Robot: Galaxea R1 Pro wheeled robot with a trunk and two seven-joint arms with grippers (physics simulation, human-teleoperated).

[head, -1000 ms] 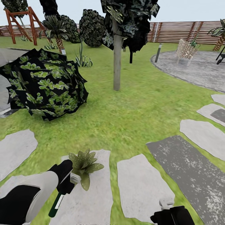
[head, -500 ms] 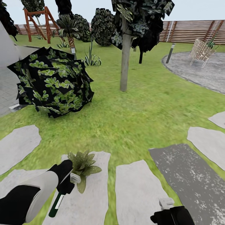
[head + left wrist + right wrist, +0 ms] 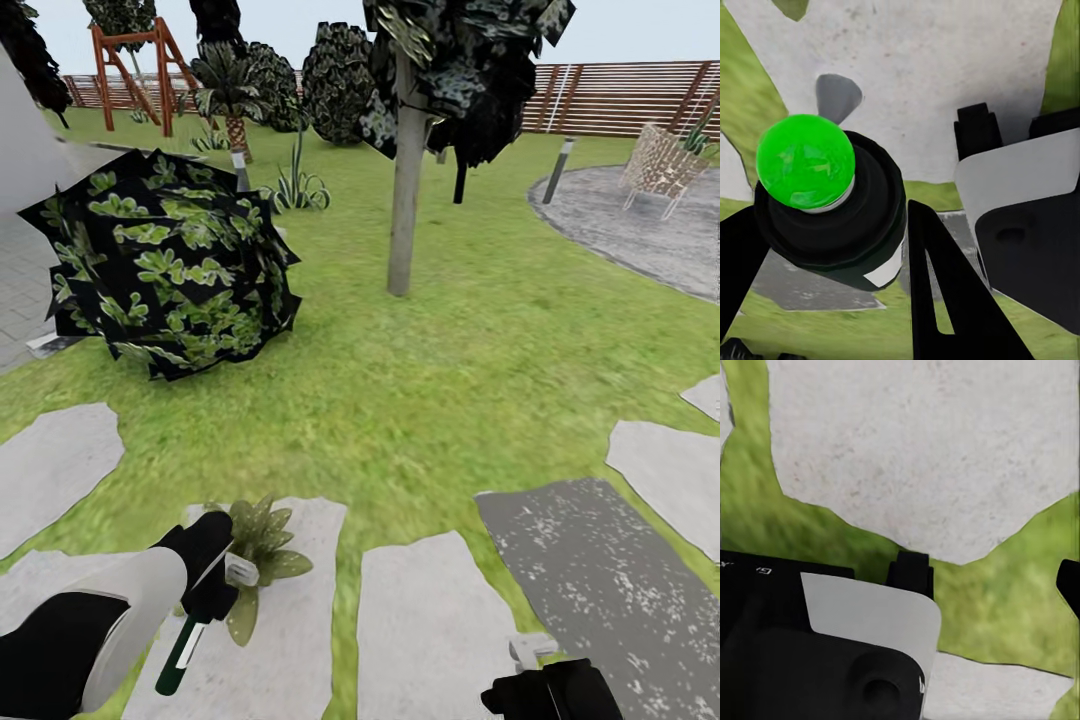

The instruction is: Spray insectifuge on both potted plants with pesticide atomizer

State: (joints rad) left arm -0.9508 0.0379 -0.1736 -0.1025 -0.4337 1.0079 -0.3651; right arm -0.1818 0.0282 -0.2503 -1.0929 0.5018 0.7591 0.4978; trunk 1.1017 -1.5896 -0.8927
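Observation:
My left gripper [image 3: 213, 588] is shut on the pesticide atomizer [image 3: 181, 652], a slim dark-green bottle with a white label. The bottle hangs down at a slant, and its pale spray head [image 3: 241, 571] points at a potted plant [image 3: 262, 543]. That plant is a low rosette of olive speckled leaves on a pale stepping stone [image 3: 290, 640] in the garden lawn [image 3: 430, 350]. In the left wrist view the atomizer's bright green end [image 3: 805, 169] sits between the black fingers [image 3: 941, 292]. My right gripper [image 3: 540, 685] sits low at the picture's edge, its jaws hidden.
A round dark leafy bush [image 3: 165, 265] stands on the left and a tree trunk [image 3: 405, 200] straight ahead. A dark grey slab [image 3: 590, 580] and pale stepping stones lie to the right. Farther off are a gravel circle [image 3: 640, 235] with a wicker chair [image 3: 660, 165] and a slatted fence [image 3: 620, 95].
The whole view has shifted: bush, tree and stones slid right and down in the picture, so the camera moved. The left gripper keeps the atomizer beside the plant.

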